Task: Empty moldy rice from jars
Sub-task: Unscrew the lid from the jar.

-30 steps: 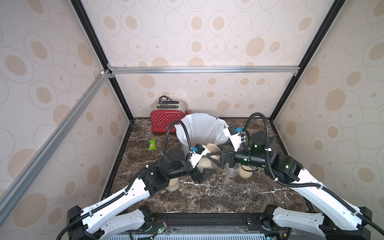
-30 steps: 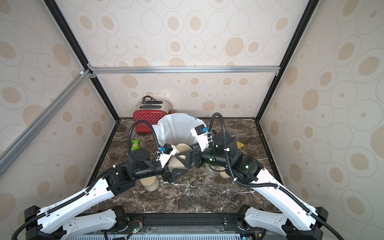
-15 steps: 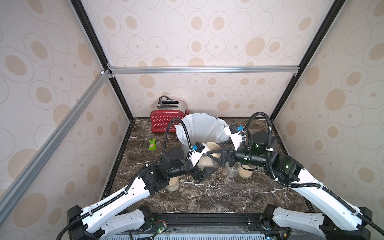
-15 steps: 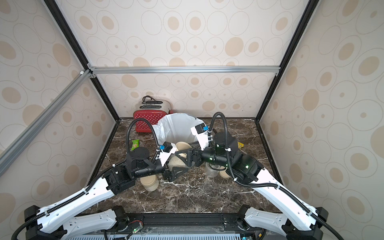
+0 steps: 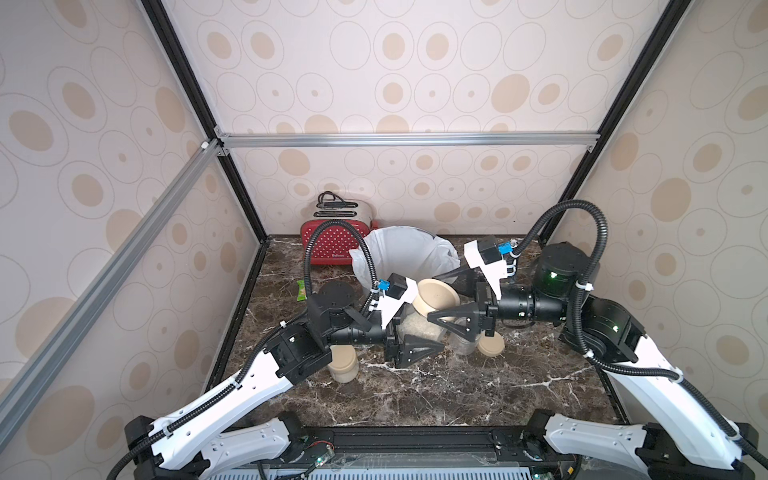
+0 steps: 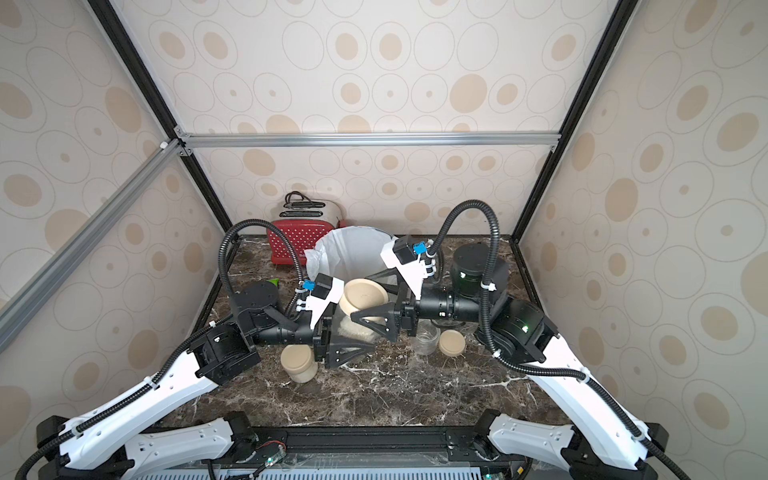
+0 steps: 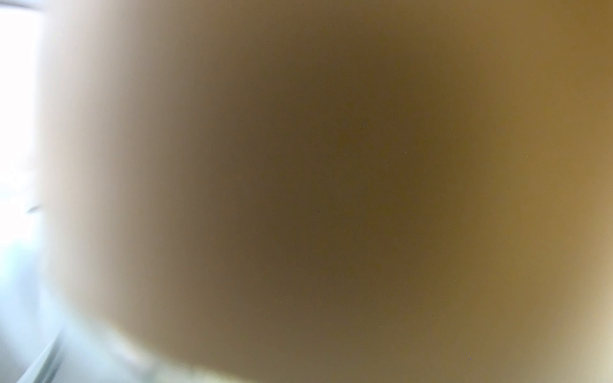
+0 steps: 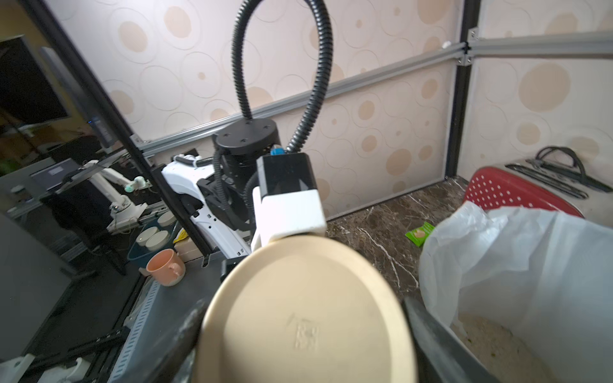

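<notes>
My left gripper (image 5: 415, 334) is shut on a tilted clear jar (image 6: 356, 328) lifted off the table, with moldy rice (image 5: 420, 329) inside. Its beige lid (image 5: 436, 296) faces my right gripper (image 5: 432, 297), which is shut on the lid, one finger on each side of its rim (image 8: 305, 318). In the left wrist view only a blurred beige-brown surface shows. A closed jar (image 5: 343, 365) stands under my left forearm. An open, empty jar (image 5: 463, 343) stands beside its loose lid (image 5: 490, 345).
A bin with a white liner (image 5: 407, 253) stands just behind the held jar, with pale rice at its bottom (image 8: 481, 335). A red toaster (image 5: 332, 245) is at the back left, and a green packet (image 5: 301, 289) lies near the left wall.
My right jaws have narrowed onto the lid's rim. Both arms have also risen and turned somewhat.
</notes>
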Robot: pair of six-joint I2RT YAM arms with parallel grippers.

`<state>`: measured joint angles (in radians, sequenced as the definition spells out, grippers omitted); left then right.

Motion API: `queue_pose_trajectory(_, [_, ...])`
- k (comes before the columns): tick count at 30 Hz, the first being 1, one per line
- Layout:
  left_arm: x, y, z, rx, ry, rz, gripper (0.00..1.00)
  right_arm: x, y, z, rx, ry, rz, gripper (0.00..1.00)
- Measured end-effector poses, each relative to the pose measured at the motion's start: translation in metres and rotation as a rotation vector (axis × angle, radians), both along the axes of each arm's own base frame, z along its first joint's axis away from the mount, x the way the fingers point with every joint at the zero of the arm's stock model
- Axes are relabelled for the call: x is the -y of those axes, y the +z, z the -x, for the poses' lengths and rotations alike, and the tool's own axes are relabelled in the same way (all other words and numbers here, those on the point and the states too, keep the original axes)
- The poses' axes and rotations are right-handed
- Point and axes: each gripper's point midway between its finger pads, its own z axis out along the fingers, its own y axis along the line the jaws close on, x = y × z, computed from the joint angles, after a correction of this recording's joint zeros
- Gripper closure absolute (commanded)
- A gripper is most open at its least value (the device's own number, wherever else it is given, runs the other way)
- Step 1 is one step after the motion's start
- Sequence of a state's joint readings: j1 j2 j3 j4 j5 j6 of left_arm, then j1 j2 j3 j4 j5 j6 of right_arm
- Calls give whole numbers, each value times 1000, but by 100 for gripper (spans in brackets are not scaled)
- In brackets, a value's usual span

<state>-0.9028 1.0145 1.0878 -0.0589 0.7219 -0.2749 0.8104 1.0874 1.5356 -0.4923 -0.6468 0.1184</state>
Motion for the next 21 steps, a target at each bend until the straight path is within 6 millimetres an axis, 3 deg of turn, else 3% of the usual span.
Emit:
queue_pose_trajectory(4, [1,14,12,8,-70,31,69,-1,15,12,40,110,-9,52])
queue_pose_trajectory(9, [0,18,18,8,-106,41,68,-1,19,18,41,209,-12,51])
queue_pose_trajectory(13, [0,18,15,4,-93,39,68,-1,18,15,37,234,-13,44])
queue_pose_trajectory(18, [0,17,11,8,-61,37,68,-1,16,10,35,216,-8,23])
queue_pose_trajectory(21, [-1,15,7,10,-34,32,68,-1,14,5,31,190,1,17])
